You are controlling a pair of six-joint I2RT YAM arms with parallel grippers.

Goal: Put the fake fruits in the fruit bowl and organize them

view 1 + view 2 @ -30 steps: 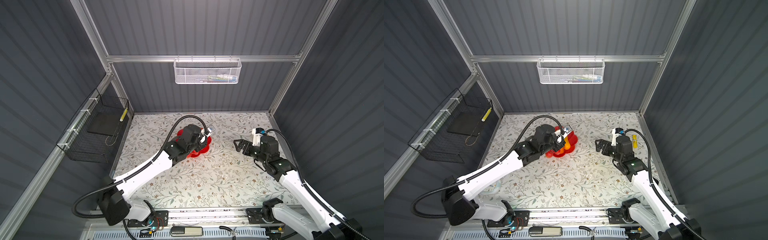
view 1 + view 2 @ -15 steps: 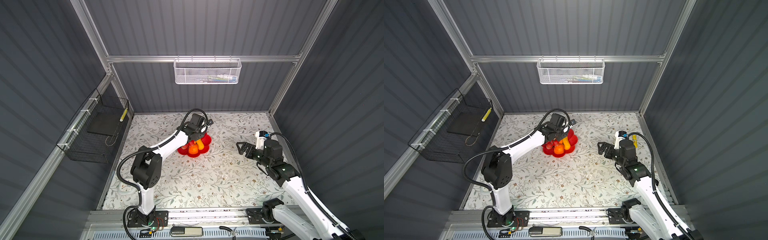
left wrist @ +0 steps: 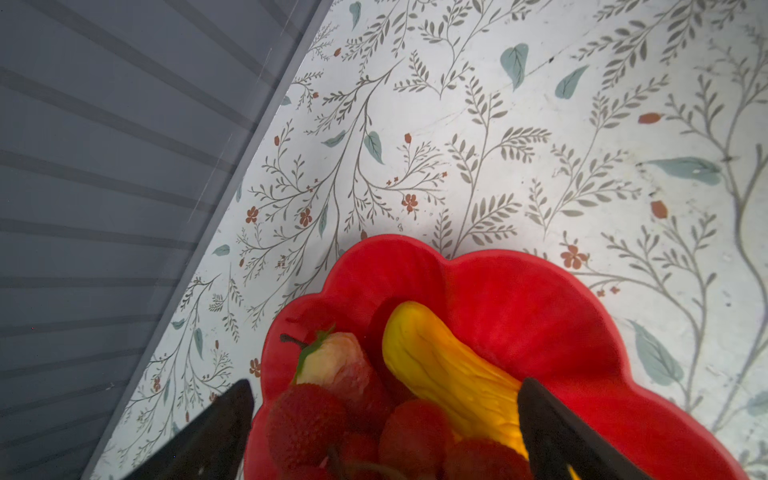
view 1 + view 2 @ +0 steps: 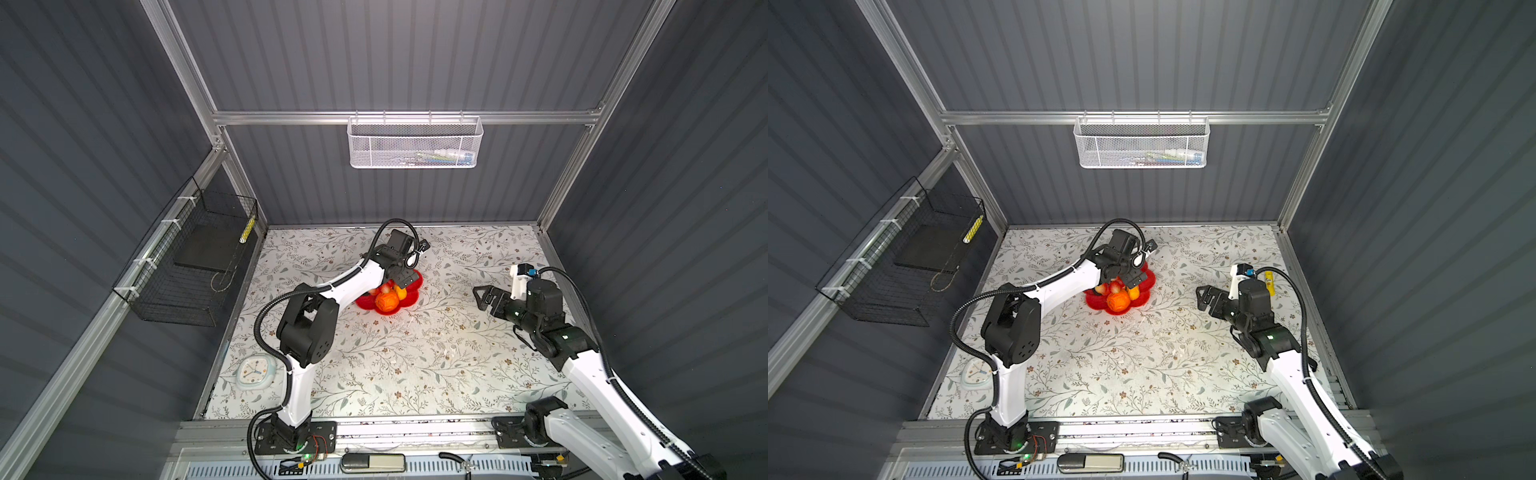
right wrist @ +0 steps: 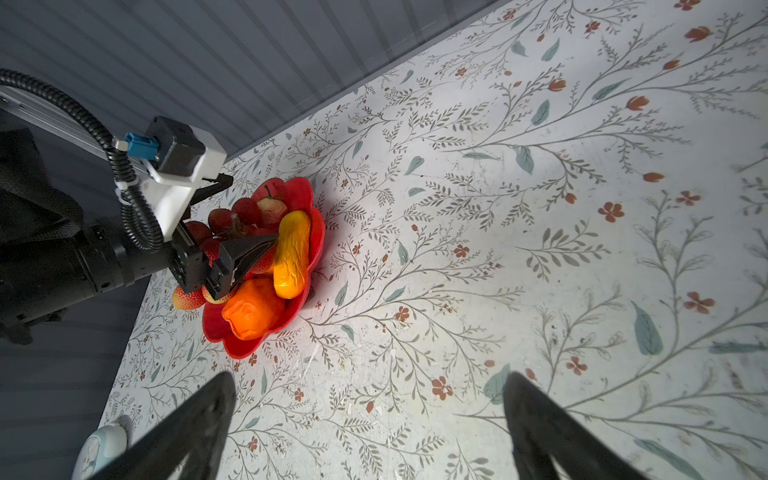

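Red fruit bowl [image 3: 519, 291]: is sitting on the floral table [image 5: 498, 208] toward the back wall, carrying every fruit that is clearly showing.
Left gripper [image 3: 385, 386]: is hovering low over the bowl with its jaws spread wide, straddling the red grape bunch [image 3: 307, 419] and gripping nothing.
Right gripper [image 5: 370, 376]: is hanging over bare table well apart from the bowl, jaws spread and empty.
Fruit layout: the yellow oblong fruit [image 3: 444, 365] is lying just beside one left finger; the pale pointed fruit [image 3: 332, 365] is leaning beside the grapes; the big orange [image 5: 253, 313] is filling a lobe on the side away from the back wall.
Rim piece: a red-yellow piece [image 5: 189, 297] is showing at the rim under the left arm; I cannot tell whether it is lying inside or outside.
Step, as judged: the left arm is clearing away from grapes now lying in the bowl.
Doing it well: lifting straight up, keeping the jaws wide, so no finger is dragging fruit along.
Risk, as judged: a sideways exit is likely nudging the yellow fruit or snagging the grapes.
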